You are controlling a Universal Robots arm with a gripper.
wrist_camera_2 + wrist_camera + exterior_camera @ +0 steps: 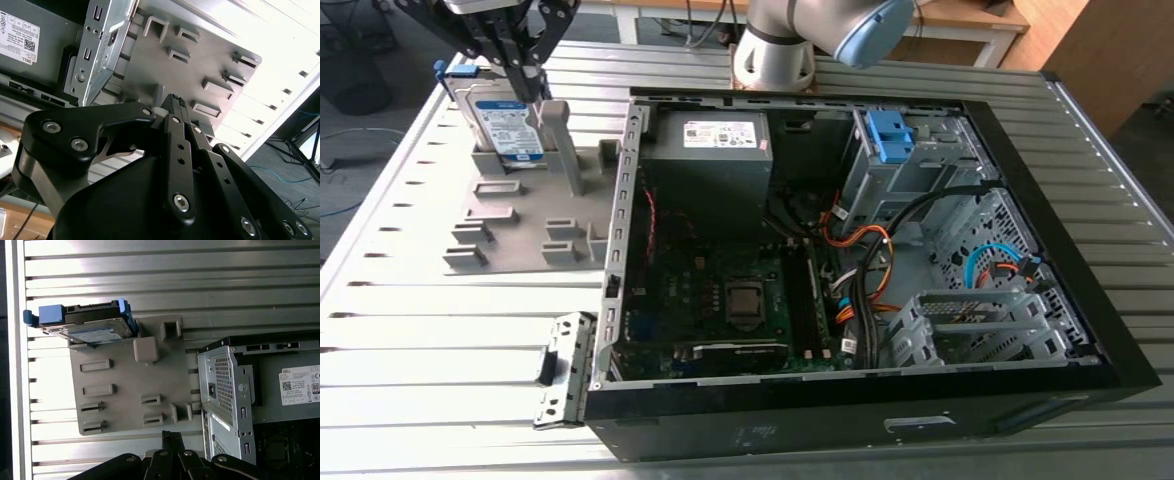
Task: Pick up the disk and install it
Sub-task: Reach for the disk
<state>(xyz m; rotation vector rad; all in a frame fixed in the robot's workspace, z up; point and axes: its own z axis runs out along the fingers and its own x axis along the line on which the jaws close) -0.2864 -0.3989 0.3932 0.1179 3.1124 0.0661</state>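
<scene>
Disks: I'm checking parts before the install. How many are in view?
1. The disk stands on edge in the grey fixture at the exterior view's left, outside the computer case. Others may be hidden inside the case's cages.

A slatted metal table (400,330) is catching bright glare. Beyond it a wooden desk (961,20) and a wooden cabinet (1101,50) are standing, and a blue cable (280,172) is trailing over the grey floor (265,155).
</scene>
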